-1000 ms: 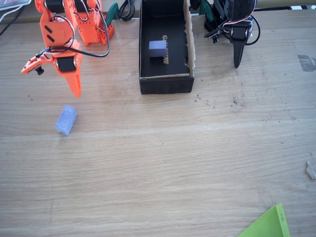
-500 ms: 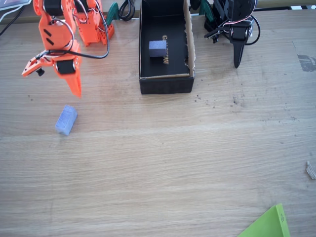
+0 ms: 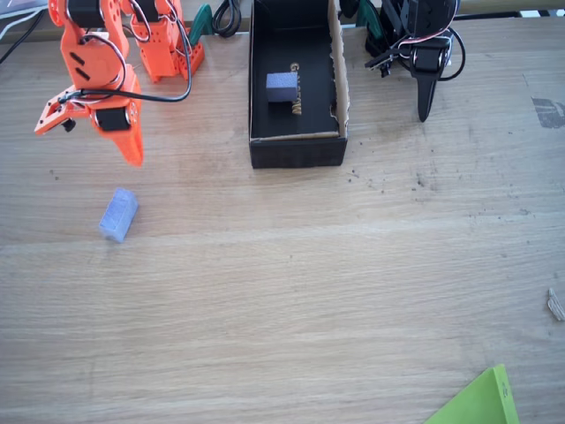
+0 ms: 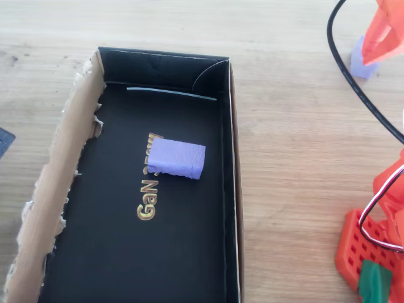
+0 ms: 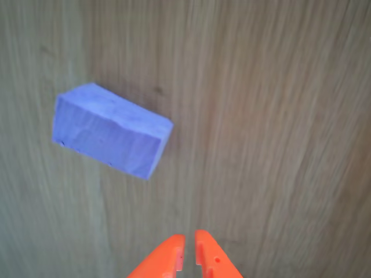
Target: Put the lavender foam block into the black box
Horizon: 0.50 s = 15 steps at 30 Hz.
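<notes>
The wooden table (image 3: 291,291) runs wide and pale under everything, its grain clear in all three views. The orange arm (image 3: 106,53) leans over the table's left part in the fixed view, and its gripper (image 3: 132,152) hangs tip-down with nothing between the jaws; in the wrist view the two orange tips (image 5: 190,252) sit almost together, only a thin slit between them, so they look closed and empty. Well off to the right of the jaws in the fixed view stands the black box (image 3: 296,132), long and open-topped, with a ragged brown raw-cardboard edge along its right wall; from overhead that torn edge (image 4: 57,189) shows on the left. On the box's black floor there is gold lettering (image 4: 146,199) that reads "GaN", with more letters above it partly covered, and I can't make those out. A squarer lavender block (image 4: 178,158) lies on that floor over the top of the writing. The lavender foam block (image 3: 118,214) lies out on the bare wood, just below the jaws in the fixed view and apart from them; in the wrist view it (image 5: 110,130) sits ahead of the tips and to their left, turned at a slant. A lime-green sheet corner (image 3: 481,402) pokes in at the bottom right.
</notes>
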### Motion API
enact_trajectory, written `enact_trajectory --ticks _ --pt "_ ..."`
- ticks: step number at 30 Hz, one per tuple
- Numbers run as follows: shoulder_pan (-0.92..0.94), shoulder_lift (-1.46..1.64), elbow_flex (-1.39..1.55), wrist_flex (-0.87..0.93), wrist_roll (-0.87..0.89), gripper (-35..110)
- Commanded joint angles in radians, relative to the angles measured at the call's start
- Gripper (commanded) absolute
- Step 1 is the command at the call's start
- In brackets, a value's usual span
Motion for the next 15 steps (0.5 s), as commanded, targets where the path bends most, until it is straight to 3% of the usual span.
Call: enact_trajectory --ticks 1,15 --pt "0.021 -0.015 -0.100 0.040 -0.015 0" --pt "0.014 -0.097 -0.265 0.118 -0.032 0"
